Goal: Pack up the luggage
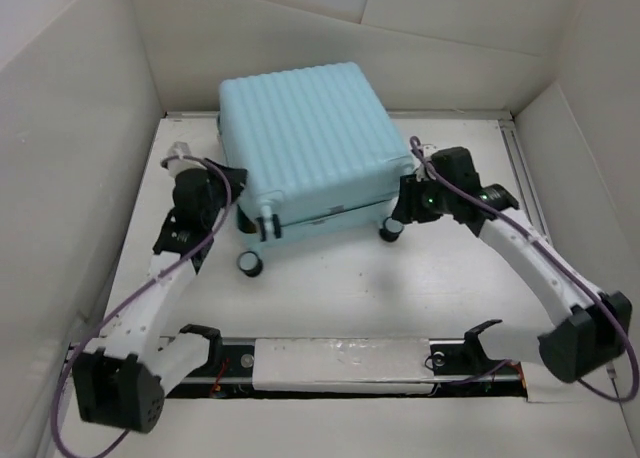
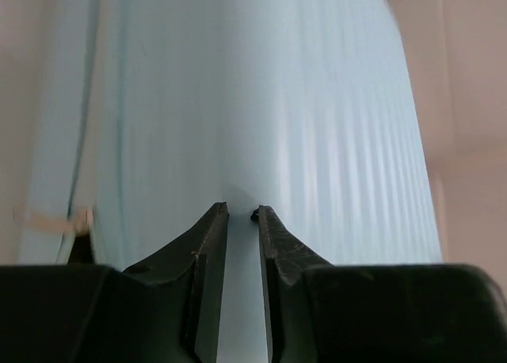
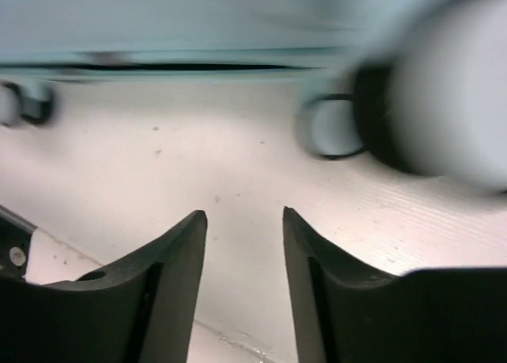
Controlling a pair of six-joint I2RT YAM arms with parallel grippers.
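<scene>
The luggage (image 1: 310, 138), a pale aqua ribbed hard-shell suitcase, lies closed on the white table (image 1: 400, 288) with its caster wheels (image 1: 250, 263) facing the near edge. My left gripper (image 1: 234, 193) is against the case's left side. In the left wrist view its fingers (image 2: 242, 212) stand almost together, with only the ribbed shell (image 2: 277, 101) showing through the slit. My right gripper (image 1: 402, 210) sits low at the right front corner. It is open (image 3: 244, 214) over bare table, just short of a wheel (image 3: 444, 85) and the seam between the case's halves (image 3: 198, 65).
White cardboard walls (image 1: 80, 128) enclose the table on the left, back and right. A black rail with a white strip (image 1: 330, 363) runs along the near edge between the arm bases. Purple cables (image 1: 230, 193) loop over both arms.
</scene>
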